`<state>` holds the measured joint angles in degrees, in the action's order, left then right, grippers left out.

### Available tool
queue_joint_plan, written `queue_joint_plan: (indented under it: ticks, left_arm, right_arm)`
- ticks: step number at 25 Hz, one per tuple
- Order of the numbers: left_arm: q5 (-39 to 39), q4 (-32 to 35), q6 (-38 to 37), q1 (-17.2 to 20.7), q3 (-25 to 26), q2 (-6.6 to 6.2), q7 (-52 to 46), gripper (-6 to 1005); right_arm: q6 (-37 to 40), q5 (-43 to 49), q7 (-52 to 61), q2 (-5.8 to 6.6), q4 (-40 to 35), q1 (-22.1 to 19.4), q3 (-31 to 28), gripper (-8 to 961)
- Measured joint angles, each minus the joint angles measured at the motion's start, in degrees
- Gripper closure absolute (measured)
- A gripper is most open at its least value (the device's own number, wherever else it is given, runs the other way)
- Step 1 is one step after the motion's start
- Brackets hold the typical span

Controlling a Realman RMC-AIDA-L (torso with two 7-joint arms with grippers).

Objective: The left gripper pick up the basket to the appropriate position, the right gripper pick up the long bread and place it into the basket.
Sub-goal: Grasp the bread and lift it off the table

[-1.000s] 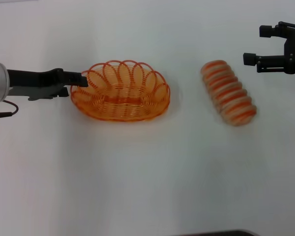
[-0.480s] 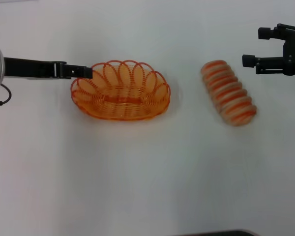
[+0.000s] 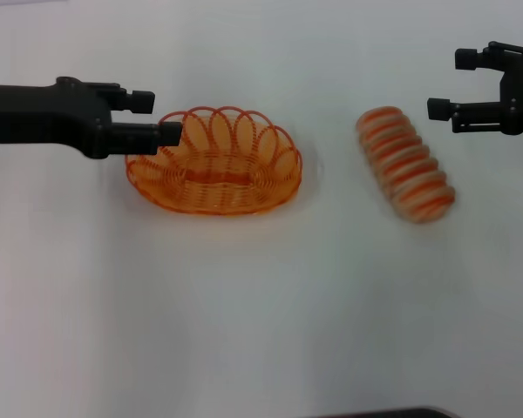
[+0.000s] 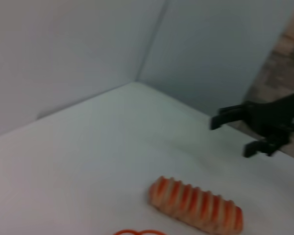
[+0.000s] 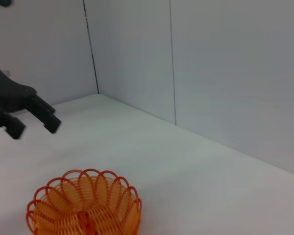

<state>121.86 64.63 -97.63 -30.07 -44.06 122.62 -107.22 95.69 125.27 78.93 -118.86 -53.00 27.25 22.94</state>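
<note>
- The table (image 3: 261, 313) is a plain white surface carrying everything; the basket and the loaf lie well apart on it, with bare white between them.
- The basket (image 3: 214, 162) sits flat on the table toward the robot's left, empty, in the same spot as a second ago. It has not been lifted or shifted since then; it is already set down and let go, so the first step of the task is done.
- The left gripper (image 3: 161, 116) is what has changed. A second ago it lay low against the basket's left rim; now it has risen and turned, and its two fingers show spread apart, one above the rim and one at rim level. It is released and grips nothing. I judge this to be a withdrawal after letting go of the basket, not a finished grasp.
- The long bread (image 3: 406, 164) lies slanted on the table to the right of the basket, untouched and unmoved.
- The right gripper (image 3: 450, 84) hovers off the table beyond the loaf's far end, near it but not touching. Its fingers stand apart, empty, and it has scarcely moved over the last second; it seems to be about to go for the loaf.
- The right wrist view shows the left gripper above and behind the basket's rim, clear of the wire.
</note>
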Motion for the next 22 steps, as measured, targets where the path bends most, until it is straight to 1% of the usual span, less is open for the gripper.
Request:
queue_joint_plan:
  ticks: [3,8,11,14,18,22]
  left_arm:
    - [-1.0,-0.7,-3.9,1.3,1.9,-0.55,7.6,300]
    - [0.9,-1.3,-4.6,3.8,1.6,-0.64,12.5,293]
    - [3.8,-1.4,-5.5,4.4,2.4,-0.85,11.4,289]
    - [6.8,-1.4,-7.7,5.1,4.4,-1.05,10.6,285]
    - [7.3,-0.1,-10.2,7.0,6.9,-1.19,11.1,286]
    - [7.2,0.3,-12.6,7.5,9.2,-1.40,11.8,289]
  right_arm:
    - [0.0,0.0,-0.1,-0.05,0.0,-0.1,0.0,7]
    - [0.2,0.0,-0.7,-0.09,0.0,-0.7,0.0,7]
    - [1.5,0.4,-0.7,-0.08,0.0,-1.0,0.4,8]
    - [3.0,0.5,-0.4,0.08,0.0,-1.5,1.0,8]
    - [4.3,1.2,1.4,0.53,-0.2,-2.2,1.7,8]
    - [3.7,5.4,6.4,1.14,-0.5,-1.6,1.8,8]
